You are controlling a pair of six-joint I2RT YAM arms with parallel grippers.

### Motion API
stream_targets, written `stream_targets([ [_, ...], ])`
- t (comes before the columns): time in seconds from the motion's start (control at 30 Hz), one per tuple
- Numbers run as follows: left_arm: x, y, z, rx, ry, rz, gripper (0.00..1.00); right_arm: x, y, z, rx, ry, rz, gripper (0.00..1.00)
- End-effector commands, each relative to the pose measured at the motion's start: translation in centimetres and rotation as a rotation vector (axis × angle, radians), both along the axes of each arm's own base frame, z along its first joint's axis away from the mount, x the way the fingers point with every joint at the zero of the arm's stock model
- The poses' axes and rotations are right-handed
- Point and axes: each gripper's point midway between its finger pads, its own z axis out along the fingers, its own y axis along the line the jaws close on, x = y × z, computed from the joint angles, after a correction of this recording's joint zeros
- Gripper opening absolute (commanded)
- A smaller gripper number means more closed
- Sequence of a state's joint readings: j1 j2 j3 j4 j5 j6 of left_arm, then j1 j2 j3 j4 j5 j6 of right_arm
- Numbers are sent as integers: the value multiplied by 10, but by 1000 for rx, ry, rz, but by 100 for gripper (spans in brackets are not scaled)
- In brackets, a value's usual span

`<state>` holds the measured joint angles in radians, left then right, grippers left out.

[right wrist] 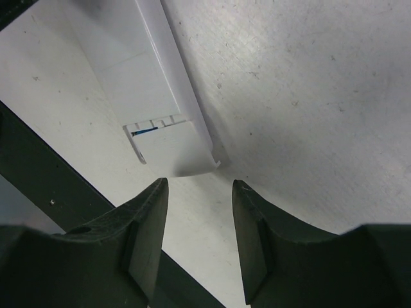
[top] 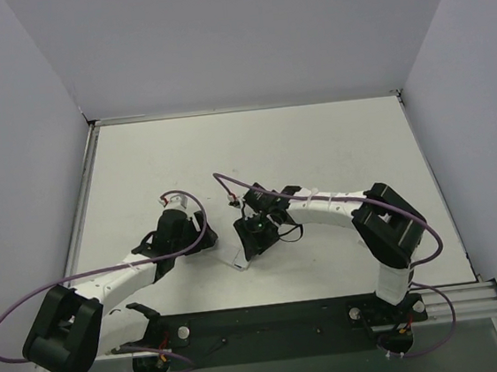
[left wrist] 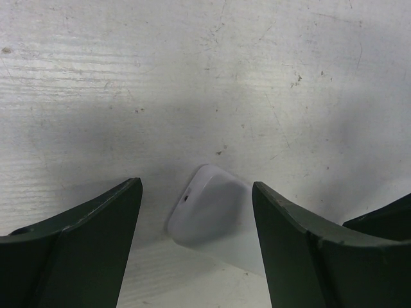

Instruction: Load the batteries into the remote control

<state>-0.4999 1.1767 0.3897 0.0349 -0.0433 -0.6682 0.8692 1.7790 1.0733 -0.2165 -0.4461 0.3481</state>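
Note:
The remote control (right wrist: 151, 70) lies on the table with its plain white back up. One end shows a stepped cover seam, and a thin bright blue strip (right wrist: 145, 130), part of a battery, shows in the gap. My right gripper (right wrist: 199, 184) is open and empty, its fingertips just short of that end. My left gripper (left wrist: 197, 185) is open, with the remote's other rounded end (left wrist: 212, 212) lying between its fingers, untouched. From above, both grippers (top: 211, 240) (top: 256, 236) meet over the remote (top: 237, 259) near the table's front edge. No loose batteries are in view.
The black base rail (top: 272, 321) runs along the table's near edge, a little in front of the remote, and shows as a dark band in the right wrist view (right wrist: 38, 167). Grey walls (top: 242, 36) enclose the white table (top: 254, 150) on three sides.

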Motion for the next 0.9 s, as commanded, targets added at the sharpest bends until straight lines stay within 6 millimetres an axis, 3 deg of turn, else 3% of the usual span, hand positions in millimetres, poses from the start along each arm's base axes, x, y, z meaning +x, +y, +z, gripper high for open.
stream_targets([
  [0.0, 6, -6, 8, -25, -29, -17, 79, 12, 12, 7, 30, -18, 2, 40],
  [0.47, -4, -9, 9, -52, -18, -22, 76, 11, 12, -3, 13, 0, 23, 38],
  [0.87, -9, -13, 9, -66, -8, -31, 75, 8, 15, 3, 33, 18, 24, 32],
])
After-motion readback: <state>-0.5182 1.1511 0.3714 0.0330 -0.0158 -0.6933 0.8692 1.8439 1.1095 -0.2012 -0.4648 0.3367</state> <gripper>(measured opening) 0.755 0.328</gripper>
